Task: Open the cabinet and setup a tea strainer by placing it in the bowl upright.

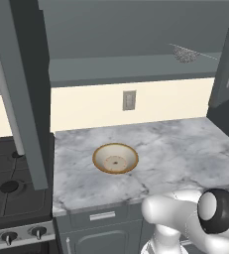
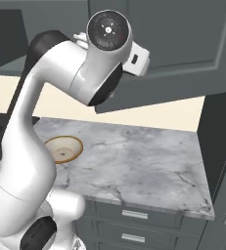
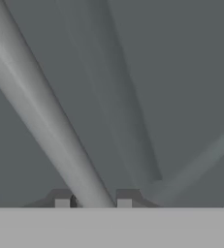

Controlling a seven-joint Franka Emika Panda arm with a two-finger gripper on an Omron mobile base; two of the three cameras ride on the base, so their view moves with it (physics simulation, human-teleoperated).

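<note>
The cabinet stands open, its left door and right door both swung out. On its inner shelf, at the right, lies the silver mesh tea strainer. The bowl, cream with a tan rim, rests on the marble counter below and also shows as the bowl from the right. My gripper is up at the right door. In the hand view its two fingertips stand close on either side of the door's grey bar handle, which runs between them.
A stove adjoins the counter on the left. A wall outlet sits above the bowl. Drawer fronts with short silver handles run below the counter edge. A tall dark unit bounds the counter on the right.
</note>
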